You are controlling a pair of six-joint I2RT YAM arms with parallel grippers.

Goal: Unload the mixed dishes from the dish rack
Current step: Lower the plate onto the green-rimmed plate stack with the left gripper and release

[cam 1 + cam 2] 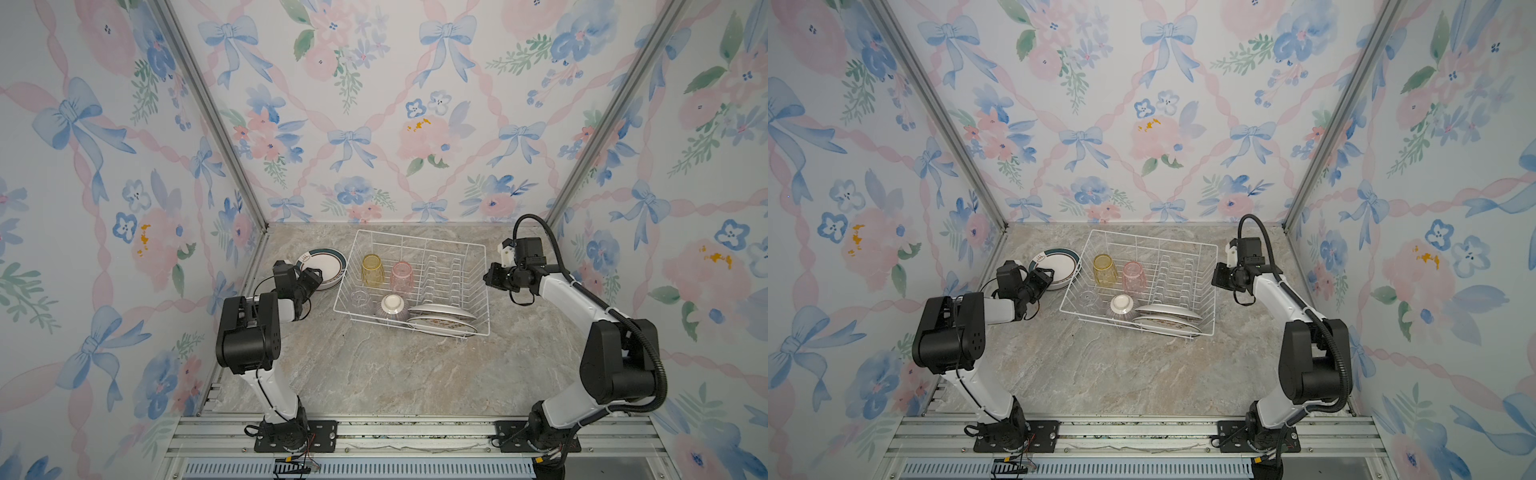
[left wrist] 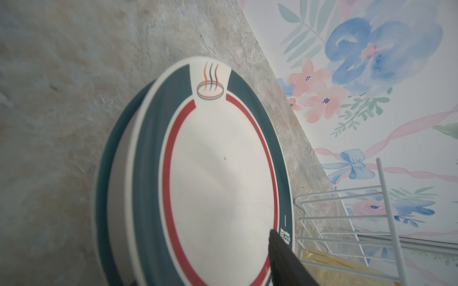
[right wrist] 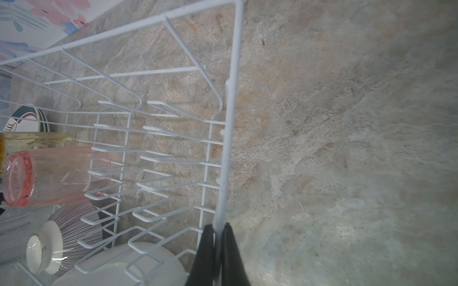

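Plates (image 1: 440,318) lie low, long axis 9-to-3, at the 5 o'clock corner of the dish rack (image 3: 229,111); a yellow tumbler (image 1: 371,269) stands at its 10 o'clock. The right hand (image 3: 218,226) is clenched on the 3 o'clock rim. The left hand (image 1: 311,275), grip impossible to tell, hovers outside at 9 o'clock, nearer the tumbler.

Marbled grey tabletop (image 1: 374,374) enclosed by floral wallpapered walls (image 1: 374,104), aluminium rails (image 1: 415,432) along front
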